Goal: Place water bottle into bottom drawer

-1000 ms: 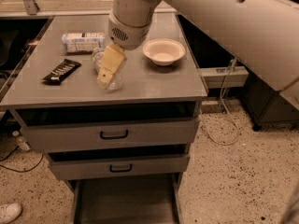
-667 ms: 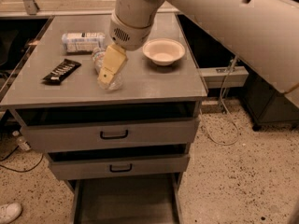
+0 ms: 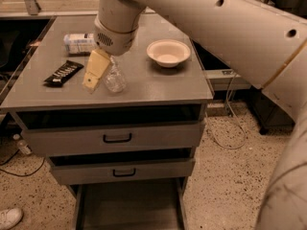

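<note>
The water bottle (image 3: 115, 78), small and clear, lies on its side on the grey cabinet top (image 3: 158, 87) near its front, left of middle. My gripper (image 3: 100, 78) hangs from the big cream arm and reaches down right beside the bottle, on its left, still some way above it. The bottom drawer (image 3: 129, 205) is pulled out at floor level below the cabinet front, and its dark inside shows nothing in it. The two upper drawers with black handles are slightly ajar.
On the cabinet top lie a bottle with a white-blue label (image 3: 79, 42) at the back left, a black snack bar (image 3: 63, 73) at the left and a white bowl (image 3: 168, 53) at the right. A white shoe (image 3: 9, 218) and cables lie on the speckled floor.
My gripper has shifted a little to the left, so the clear bottle now shows on its right side. The other objects have not moved.
</note>
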Controlling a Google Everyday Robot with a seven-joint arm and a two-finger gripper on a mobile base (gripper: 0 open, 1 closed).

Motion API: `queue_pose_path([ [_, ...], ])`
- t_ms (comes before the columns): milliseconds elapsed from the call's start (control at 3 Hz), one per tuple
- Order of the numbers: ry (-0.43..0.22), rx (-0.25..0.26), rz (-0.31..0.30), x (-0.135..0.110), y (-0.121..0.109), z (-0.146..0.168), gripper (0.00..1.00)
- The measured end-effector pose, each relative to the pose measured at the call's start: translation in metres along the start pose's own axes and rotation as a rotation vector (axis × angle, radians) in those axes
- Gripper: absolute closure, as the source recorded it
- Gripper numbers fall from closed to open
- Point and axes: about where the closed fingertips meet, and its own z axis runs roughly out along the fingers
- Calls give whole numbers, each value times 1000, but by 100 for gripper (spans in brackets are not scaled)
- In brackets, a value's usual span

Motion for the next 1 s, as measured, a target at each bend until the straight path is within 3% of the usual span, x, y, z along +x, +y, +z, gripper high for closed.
queue_pose_path([
  [667, -15, 5, 44, -7, -15, 12, 0],
  [1000, 10, 31, 70, -22, -34, 21, 0],
])
